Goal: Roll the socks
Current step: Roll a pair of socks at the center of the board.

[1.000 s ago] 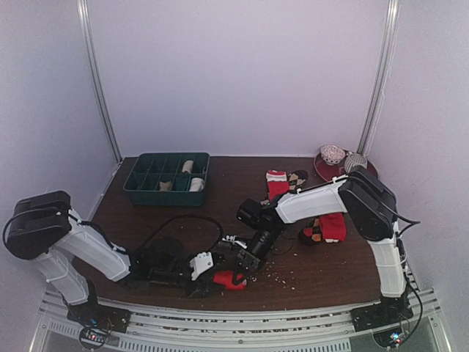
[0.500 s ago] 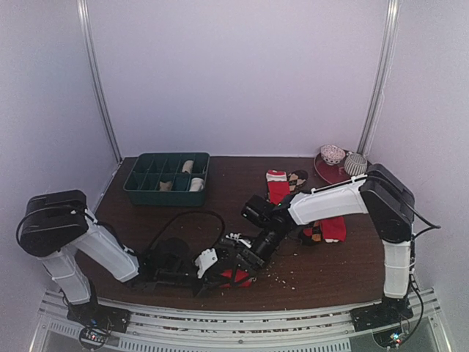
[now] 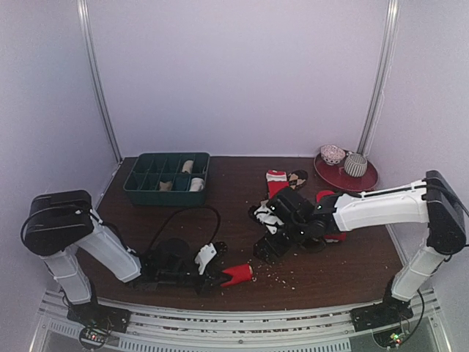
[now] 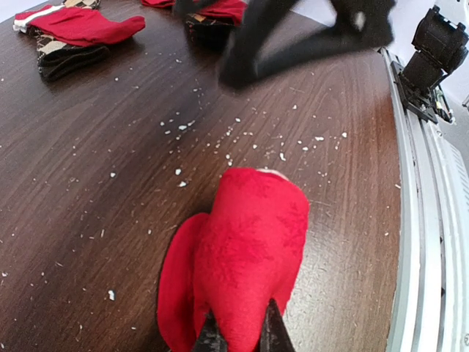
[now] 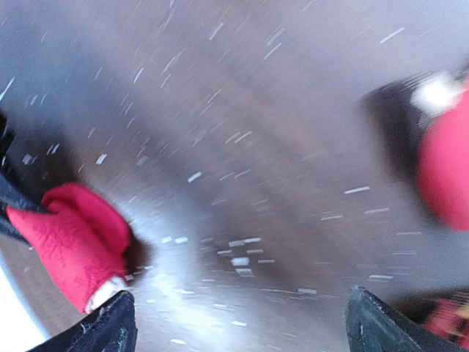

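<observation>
**Sock rolling: left has a red one pinched, right is empty**

The brown table [image 3: 234, 187] fills the lower middle of my top view. My left arm [image 3: 102, 249] lies low along the near edge, and my right arm [image 3: 381, 207] stretches in from the right toward the middle. At the back left sits the dark green tray [image 3: 165, 196], with a couple of pale rolled socks [image 3: 188, 167] in its compartments. Back right there's a red plate [image 3: 370, 180] carrying two round patterned things [image 3: 333, 154], too small for me to make out.

Loose socks lie right of centre. A red sock with a white cuff [image 3: 277, 183] touches a brown diamond sock [image 3: 297, 177]. A second red sock [image 3: 327, 196] is partly hidden behind the right arm.

The left jaws are pinched nearly together on a bunched red sock [image 4: 249, 249] near the front edge, about mid-table. A bit of cream shows at its far end. It's right down at the wood, but I can't tell if it's touching. The right jaws are spread wide with nothing between them, just beyond that sock and apart from it. That wrist view is badly smeared.

White crumbs [image 4: 227, 136] are scattered over the wood around the held sock.
</observation>
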Tool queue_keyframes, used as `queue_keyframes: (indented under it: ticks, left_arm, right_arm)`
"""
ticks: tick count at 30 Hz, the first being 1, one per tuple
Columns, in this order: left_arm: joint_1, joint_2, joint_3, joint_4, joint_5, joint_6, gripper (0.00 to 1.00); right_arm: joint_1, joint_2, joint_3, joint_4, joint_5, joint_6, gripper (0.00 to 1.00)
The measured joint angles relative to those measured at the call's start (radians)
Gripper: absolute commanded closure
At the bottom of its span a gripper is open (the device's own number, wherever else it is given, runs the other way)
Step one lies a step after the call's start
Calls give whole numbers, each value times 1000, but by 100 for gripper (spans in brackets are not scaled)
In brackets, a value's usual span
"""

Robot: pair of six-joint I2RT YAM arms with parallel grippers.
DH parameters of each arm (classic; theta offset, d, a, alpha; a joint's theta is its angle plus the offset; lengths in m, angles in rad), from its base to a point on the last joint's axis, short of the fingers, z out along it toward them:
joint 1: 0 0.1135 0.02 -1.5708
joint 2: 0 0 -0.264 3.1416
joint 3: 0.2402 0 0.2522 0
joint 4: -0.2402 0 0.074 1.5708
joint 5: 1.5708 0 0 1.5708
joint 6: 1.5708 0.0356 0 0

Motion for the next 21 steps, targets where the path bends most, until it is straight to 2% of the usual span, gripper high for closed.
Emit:
queue_keyframes:
  ticks: [4, 7, 8, 10, 12, 15, 21]
  left_arm:
    - [0, 0, 0, -2, -2, -3, 100]
    - [0, 0, 1, -4, -3, -3, 100]
    - [0, 0, 1, -4, -3, -3, 100]
    - [0, -1, 1, -5, -3, -3, 100]
    - [0, -1, 2, -6, -3, -3, 100]
    - [0, 0, 2, -6, -3, -3, 100]
    - [0, 4, 7, -16, -2, -3, 100]
  right_arm:
    - [85, -138, -8, 7, 323, -35, 0]
    - [123, -258, -54, 79, 536, -48, 0]
    - [120, -298, -79, 113, 588, -47, 2]
    - [109, -374, -140, 180, 655, -43, 15]
    - [95, -436, -203, 236, 641, -64, 16]
    - [88, -468, -260, 278, 542, -92, 21]
    - [105, -329, -253, 301, 168, -205, 28]
